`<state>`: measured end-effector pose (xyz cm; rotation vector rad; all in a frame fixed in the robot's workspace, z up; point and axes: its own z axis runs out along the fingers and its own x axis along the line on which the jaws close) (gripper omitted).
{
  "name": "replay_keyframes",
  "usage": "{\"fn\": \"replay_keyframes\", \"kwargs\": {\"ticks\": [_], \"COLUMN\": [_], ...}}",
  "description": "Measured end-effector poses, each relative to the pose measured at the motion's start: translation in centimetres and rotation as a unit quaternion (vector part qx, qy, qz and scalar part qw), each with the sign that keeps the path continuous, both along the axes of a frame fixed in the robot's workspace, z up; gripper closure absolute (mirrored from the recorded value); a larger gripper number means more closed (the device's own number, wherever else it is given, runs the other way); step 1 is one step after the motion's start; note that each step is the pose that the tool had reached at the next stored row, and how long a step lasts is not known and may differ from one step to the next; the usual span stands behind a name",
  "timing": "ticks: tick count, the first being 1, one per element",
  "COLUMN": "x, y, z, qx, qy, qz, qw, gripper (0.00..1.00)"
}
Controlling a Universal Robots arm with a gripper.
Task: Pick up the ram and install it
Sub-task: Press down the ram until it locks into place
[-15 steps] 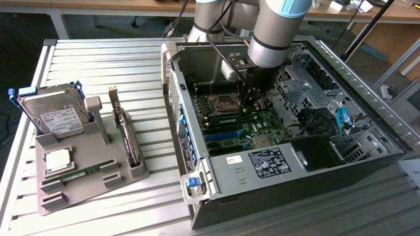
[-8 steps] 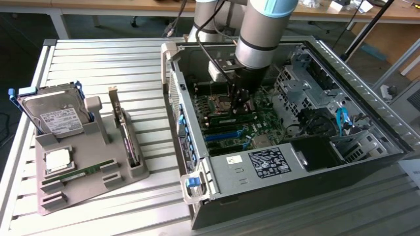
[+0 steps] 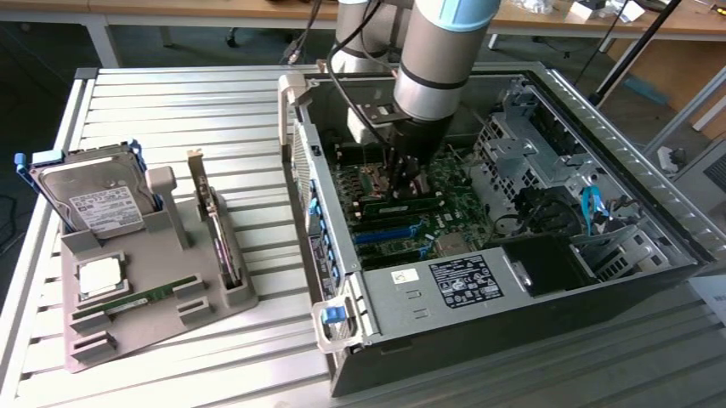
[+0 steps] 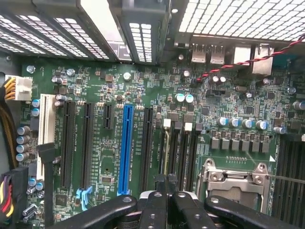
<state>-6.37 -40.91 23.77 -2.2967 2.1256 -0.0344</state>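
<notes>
Exterior view findings, nearest first. A grey holder tray (image 3: 136, 327) sits on the slatted table (image 3: 204, 110) at the exterior view's left; a spare green memory stick (image 3: 142, 299) stands on edge in it, beside a square processor chip (image 3: 100, 276), with a hard drive (image 3: 97, 200) and an expansion card (image 3: 216, 229) standing upright behind. The open computer case (image 3: 499, 289) lies just beside the tray, motherboard (image 3: 454, 212) exposed. Inside the case, the ram (image 3: 399, 205) lies edge-down along the board, directly beneath the gripper (image 3: 405, 183), whose fingers reach down to its top edge. Beyond, the arm (image 3: 443, 51) rises out of the case.

Wrist view: the gripper (image 4: 167, 183) has its fingertips (image 4: 160, 181) pressed close together above the slot (image 4: 167, 148) beside the processor socket (image 4: 233, 179). Whether they pinch the ram cannot be told.
</notes>
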Motion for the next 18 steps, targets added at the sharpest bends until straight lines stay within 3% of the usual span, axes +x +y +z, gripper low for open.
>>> {"fn": "replay_keyframes", "kwargs": {"ticks": [18], "x": [0.0], "y": [0.0], "z": [-0.78], "qx": [0.001], "qy": [0.0], "qz": [0.0], "qw": [1.0], "gripper": [0.89]}}
